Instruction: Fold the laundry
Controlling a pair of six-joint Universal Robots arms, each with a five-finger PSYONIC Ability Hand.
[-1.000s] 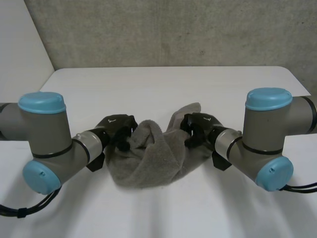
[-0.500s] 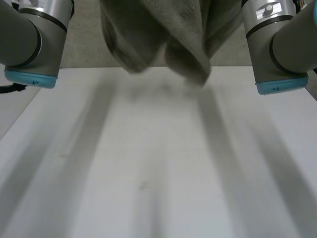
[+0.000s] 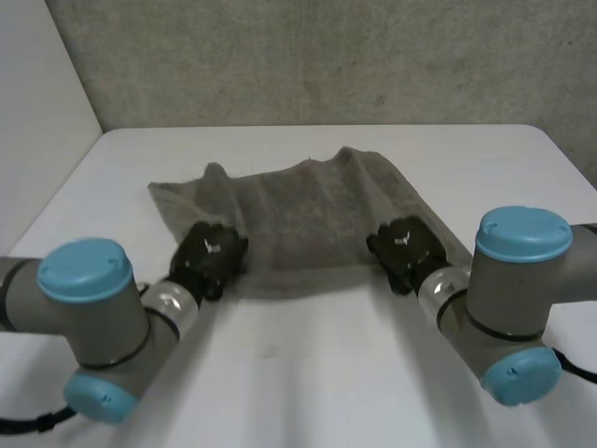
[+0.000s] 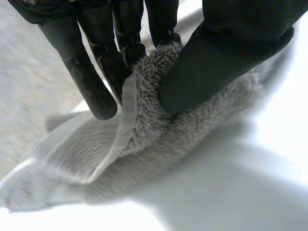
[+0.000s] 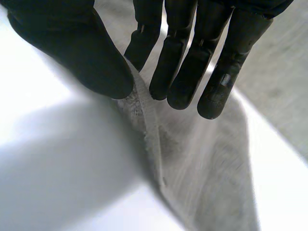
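A grey terry towel [image 3: 298, 210] lies spread across the middle of the white table [image 3: 308, 373], its far edge wavy. My left hand [image 3: 210, 257] is at the towel's near left corner. In the left wrist view the thumb [image 4: 216, 62] pinches the hemmed corner of the towel [image 4: 144, 115] against the fingers [image 4: 120, 43]. My right hand [image 3: 406, 250] is at the near right corner. The right wrist view shows its thumb [image 5: 82, 53] and fingers [image 5: 187, 62] pinching the towel's edge [image 5: 144, 120], with the cloth running away beyond the fingertips.
A grey wall [image 3: 317, 56] runs behind the table's far edge. Bare tabletop lies in front of the towel and between my two arms.
A second ago the towel was a bunched heap between my hands. It was then lifted high and now lies spread out flat, with both hands lower and wider apart at its near corners.
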